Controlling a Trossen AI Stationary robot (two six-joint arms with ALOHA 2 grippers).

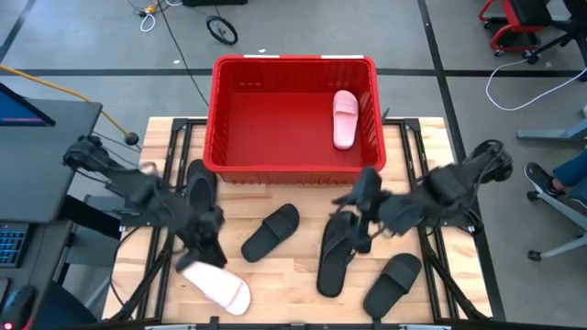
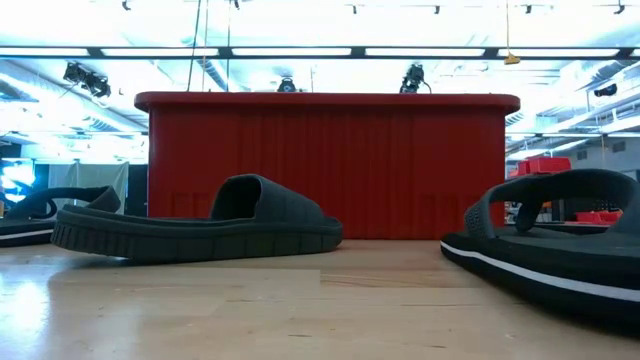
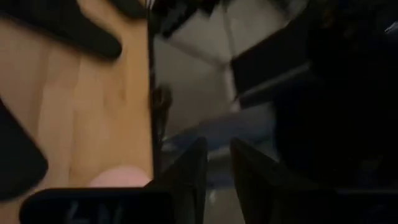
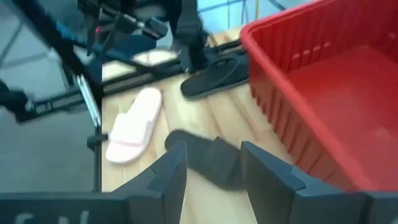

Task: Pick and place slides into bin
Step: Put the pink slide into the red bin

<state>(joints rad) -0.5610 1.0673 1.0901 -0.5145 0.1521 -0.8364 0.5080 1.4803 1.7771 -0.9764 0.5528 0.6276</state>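
The red bin stands at the table's far middle with one pale pink slide lying inside it. A second pink slide lies at the near left. A black flip-flop lies by the bin's left corner, black slides in the middle and at the near right. Another black flip-flop lies right of the middle. My left gripper hangs well above the near pink slide, its fingers a little apart and empty. My right gripper is open and empty above the right flip-flop, facing the middle black slide.
The table's near edge runs just past the left gripper, with floor beyond it. Bare wood lies between the slides near the front. In the low view the middle slide and the right flip-flop lie in front of the bin wall.
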